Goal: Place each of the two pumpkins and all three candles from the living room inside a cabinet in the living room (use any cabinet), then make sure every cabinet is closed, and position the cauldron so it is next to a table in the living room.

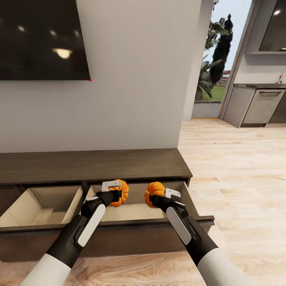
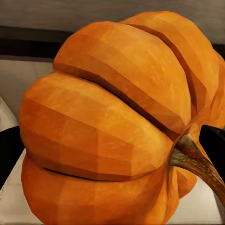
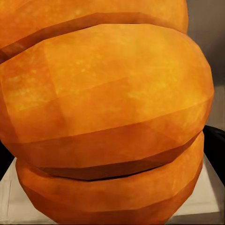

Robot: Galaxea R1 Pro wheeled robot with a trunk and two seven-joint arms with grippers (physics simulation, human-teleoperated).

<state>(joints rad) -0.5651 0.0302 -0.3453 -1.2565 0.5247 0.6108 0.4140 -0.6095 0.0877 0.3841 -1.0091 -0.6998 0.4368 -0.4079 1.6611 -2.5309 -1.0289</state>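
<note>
Below the white wall, the dark-brown cabinet (image 1: 95, 165) has two drawers pulled open. Above the right-hand drawer, the left gripper (image 1: 115, 194) is clenched on the left pumpkin (image 1: 120, 192), whose stem (image 2: 199, 161) points sideways. Near it, the right gripper (image 1: 158, 198) grips the right pumpkin (image 1: 154, 193), held between the fingers; its stem is hidden.

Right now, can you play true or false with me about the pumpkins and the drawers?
1. Each hand holds a pumpkin. True: the left hand grips the left pumpkin, the right hand grips the right pumpkin.
2. Both pumpkins hang over the same open drawer. True.
3. The cabinet has all drawers shut. False: two are pulled open.
4. The other open drawer holds candles. False: it looks empty.
</note>
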